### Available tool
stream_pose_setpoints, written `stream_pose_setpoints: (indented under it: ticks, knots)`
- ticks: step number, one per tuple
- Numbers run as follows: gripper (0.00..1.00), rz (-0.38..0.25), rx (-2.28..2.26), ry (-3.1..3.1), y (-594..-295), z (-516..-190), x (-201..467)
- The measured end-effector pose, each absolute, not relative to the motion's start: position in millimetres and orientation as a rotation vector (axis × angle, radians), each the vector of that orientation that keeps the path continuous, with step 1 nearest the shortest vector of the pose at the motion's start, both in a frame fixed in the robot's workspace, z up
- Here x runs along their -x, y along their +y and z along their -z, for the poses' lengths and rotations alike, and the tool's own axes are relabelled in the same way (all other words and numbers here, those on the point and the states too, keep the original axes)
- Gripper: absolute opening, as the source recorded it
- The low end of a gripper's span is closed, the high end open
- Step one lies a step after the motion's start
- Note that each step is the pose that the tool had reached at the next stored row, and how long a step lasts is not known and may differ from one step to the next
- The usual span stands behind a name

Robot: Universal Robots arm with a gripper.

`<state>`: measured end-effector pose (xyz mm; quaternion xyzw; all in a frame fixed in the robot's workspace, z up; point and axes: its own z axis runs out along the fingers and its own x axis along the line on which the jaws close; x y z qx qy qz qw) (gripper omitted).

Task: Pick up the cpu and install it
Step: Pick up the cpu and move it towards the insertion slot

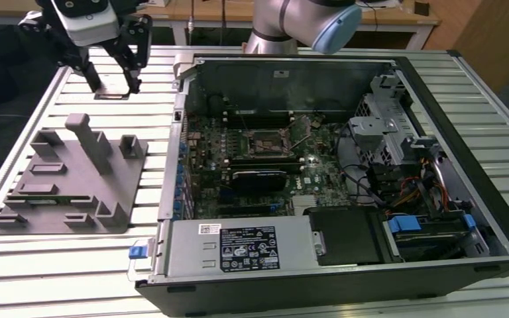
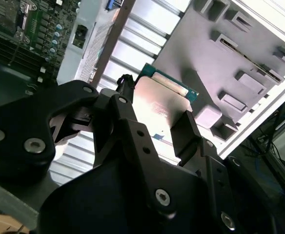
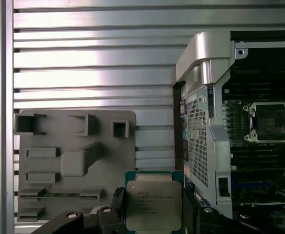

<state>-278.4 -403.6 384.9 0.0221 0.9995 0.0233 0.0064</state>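
Silvery metal tops the cpu [image 3: 153, 204], with a thin green border around it. I hold it by two opposite edges between the black fingers [image 2: 184, 130] of my end effector [image 3: 152, 220], which is closed on the chip. In the first wrist view the chip lies flat and level, its metal face turned toward the camera, right at the tips of my fingers. In the second wrist view the same chip [image 2: 164, 97] spans the gap between the two fingertips.

In the exterior view my end effector [image 1: 113, 89] hangs over the ribbed metal tabletop [image 1: 77, 268] toward the exterior view's left, with the chip raised off the surface. A grey moulded holder [image 1: 69, 179] with posts and slots lies on the tabletop near it. To the exterior view's right stands the open computer case [image 1: 431, 99]. Inside it, the green circuit board [image 1: 325, 165] carries a dark square socket [image 1: 264, 140], well apart from the chip I hold.
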Motion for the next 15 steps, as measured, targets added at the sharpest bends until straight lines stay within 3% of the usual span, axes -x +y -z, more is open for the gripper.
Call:
stream_pose_setpoints:
  ticks: [15]
  knots:
    - [0.55,-0.073,-0.069,3.127,-402.9,-384.9,241.6]
